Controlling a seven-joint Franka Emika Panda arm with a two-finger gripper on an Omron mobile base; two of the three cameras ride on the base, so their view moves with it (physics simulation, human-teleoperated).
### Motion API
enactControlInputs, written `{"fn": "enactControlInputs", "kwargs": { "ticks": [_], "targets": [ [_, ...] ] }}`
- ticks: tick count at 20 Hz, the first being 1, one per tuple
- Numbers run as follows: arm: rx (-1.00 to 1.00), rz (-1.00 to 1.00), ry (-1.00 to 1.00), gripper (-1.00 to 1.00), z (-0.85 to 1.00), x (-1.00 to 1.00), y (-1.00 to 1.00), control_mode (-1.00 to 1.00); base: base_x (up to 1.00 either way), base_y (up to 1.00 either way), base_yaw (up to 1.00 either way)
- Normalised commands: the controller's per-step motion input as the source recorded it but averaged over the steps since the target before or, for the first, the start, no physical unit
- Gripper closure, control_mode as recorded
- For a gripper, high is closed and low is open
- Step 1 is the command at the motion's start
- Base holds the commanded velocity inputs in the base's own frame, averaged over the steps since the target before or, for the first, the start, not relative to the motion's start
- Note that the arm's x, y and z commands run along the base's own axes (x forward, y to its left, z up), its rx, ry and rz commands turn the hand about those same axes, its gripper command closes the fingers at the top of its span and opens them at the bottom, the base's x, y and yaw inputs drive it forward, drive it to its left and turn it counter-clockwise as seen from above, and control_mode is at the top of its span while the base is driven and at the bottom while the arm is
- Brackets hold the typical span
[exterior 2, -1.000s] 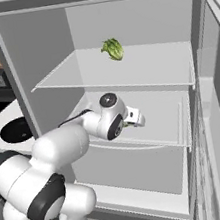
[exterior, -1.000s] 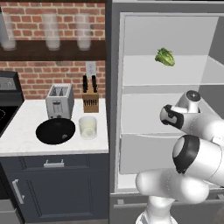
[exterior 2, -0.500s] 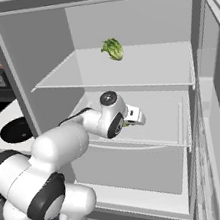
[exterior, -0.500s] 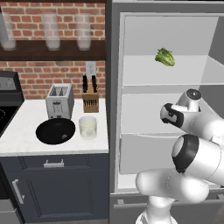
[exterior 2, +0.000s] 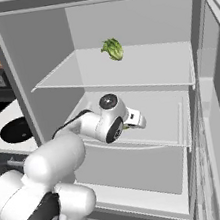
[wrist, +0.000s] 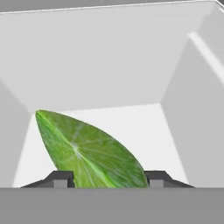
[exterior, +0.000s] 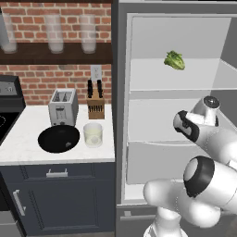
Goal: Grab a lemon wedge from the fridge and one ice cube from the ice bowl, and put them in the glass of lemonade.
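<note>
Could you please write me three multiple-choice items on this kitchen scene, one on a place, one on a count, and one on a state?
1. Where is the lettuce?
A. top shelf of the fridge
B. on the counter
C. in the black bowl

2. How many slots are in the toaster?
A. one
B. two
C. four

3. How does the wedge sit relative to the hand?
A. far back on the shelf
B. between the fingertips
C. in the glass

Answers:
1 A, it lies on the highest white shelf.
2 B, two slots show on top.
3 B, in the hand view a fingertip flanks it on each side.
</note>
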Motion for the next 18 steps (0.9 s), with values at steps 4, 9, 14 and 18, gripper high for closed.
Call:
{"fn": "enactControlInputs", "kwargs": {
  "ticks": [4,9,14,18],
  "targets": [
    [0.0,0.05,-0.28,1.0,0.18,-1.0,0.03,-1.0,0.0,0.0,0.0],
    [0.0,0.06,0.0,1.0,0.87,-1.0,0.09,-1.0,0.0,0.0,0.0],
    [0.0,0.14,0.14,1.0,1.0,-0.93,0.23,-1.0,0.0,0.0,0.0],
    [0.0,0.18,0.19,1.0,1.0,-0.69,0.48,-1.0,0.0,0.0,0.0]
  ]
}}
